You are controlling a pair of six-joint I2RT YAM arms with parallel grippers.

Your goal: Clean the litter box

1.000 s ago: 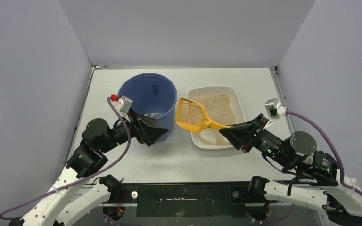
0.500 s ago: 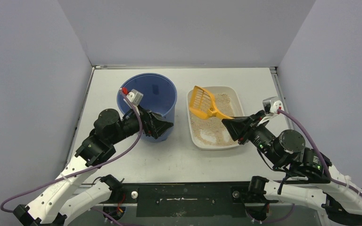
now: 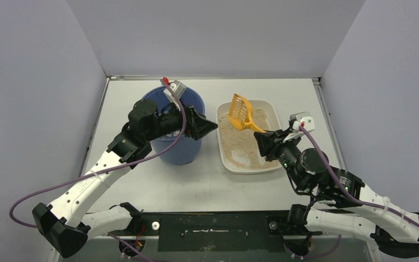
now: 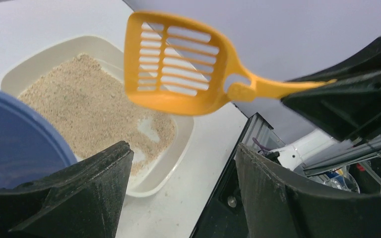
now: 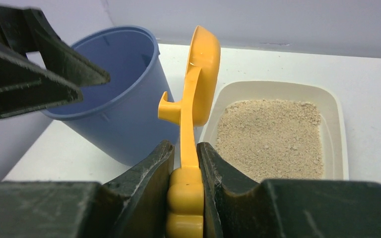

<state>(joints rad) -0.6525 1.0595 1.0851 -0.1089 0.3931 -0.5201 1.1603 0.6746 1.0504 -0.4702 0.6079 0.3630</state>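
The litter box (image 3: 245,170) is a cream tray of tan granules, right of the blue bucket (image 3: 180,150). My right gripper (image 3: 262,141) is shut on the handle of the orange slotted scoop (image 3: 240,113) and holds it on edge above the tray's far left part. In the right wrist view both fingers clamp the scoop handle (image 5: 185,146), with the tray (image 5: 340,124) beyond. My left gripper (image 3: 210,125) is open and empty, over the bucket's right rim, pointing at the scoop. In the left wrist view the scoop (image 4: 178,64) hangs over the tray (image 4: 44,49).
The bucket also shows in the left wrist view (image 4: 10,144) and the right wrist view (image 5: 124,99), close to the tray's left side. Grey walls enclose the white table (image 3: 207,185). The table's front edge and black rail (image 3: 213,224) lie near the arm bases.
My left gripper moved from the bucket's front to above its right rim, toward the tray. My right gripper carried the scoop from beside the bucket to over the tray's far end, turning it upright.
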